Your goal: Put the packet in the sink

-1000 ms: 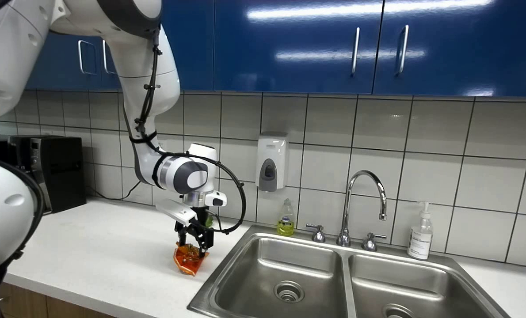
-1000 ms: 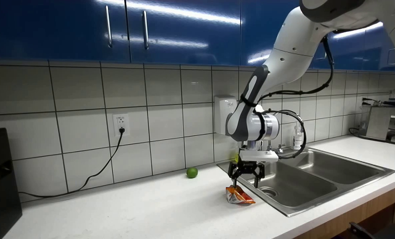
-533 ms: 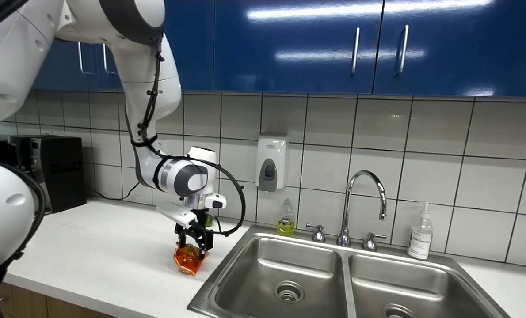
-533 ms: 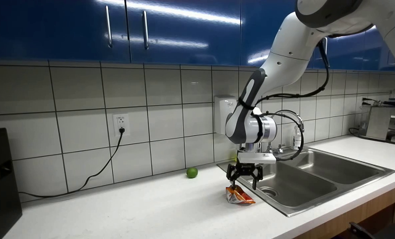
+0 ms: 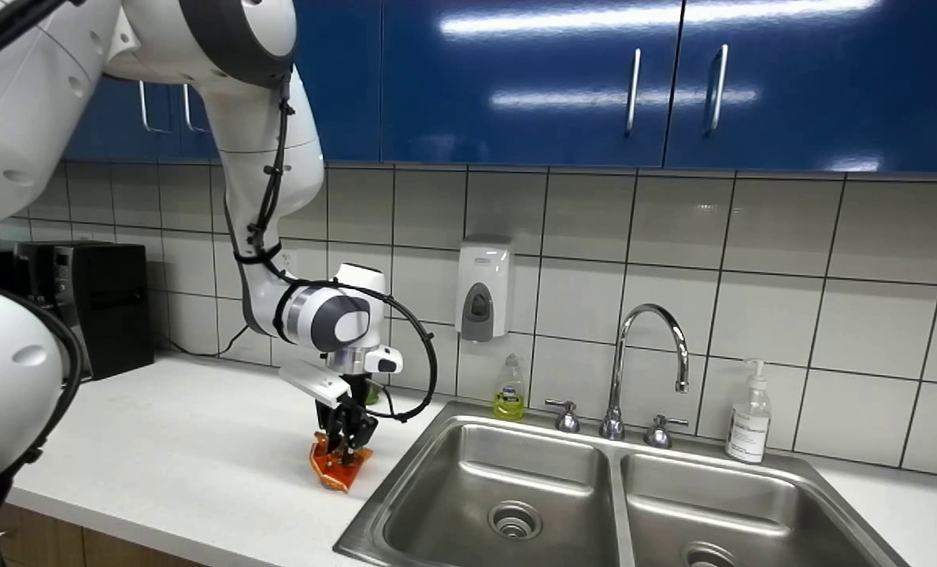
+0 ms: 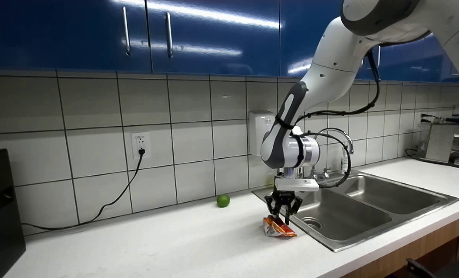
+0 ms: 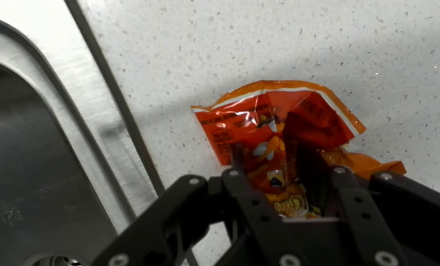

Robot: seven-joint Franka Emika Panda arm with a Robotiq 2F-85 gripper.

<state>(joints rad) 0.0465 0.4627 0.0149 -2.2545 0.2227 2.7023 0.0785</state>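
The packet (image 5: 333,475), crumpled and orange-red, lies on the white counter beside the sink (image 5: 394,488), a double steel basin. My gripper (image 5: 341,455) is right over it with its fingers pointing down. In an exterior view the fingertips of the gripper (image 6: 281,221) stand a small gap apart at the top of the packet (image 6: 277,230). The wrist view has the packet (image 7: 249,114) between and beyond the partly closed fingers of my gripper (image 7: 273,160); a firm hold does not show. Along the left of that view runs the sink's rim (image 7: 94,111).
A chrome faucet (image 5: 616,378) arches over the sink, with a dish soap bottle (image 5: 509,391) and a pump bottle (image 5: 749,425) at its back rim. A lime (image 6: 223,200) sits near the wall. A black appliance (image 5: 106,307) occupies the counter's far end.
My gripper's fingers have come closer together over the packet. The arm has shifted only slightly, and the packet has hardly moved.
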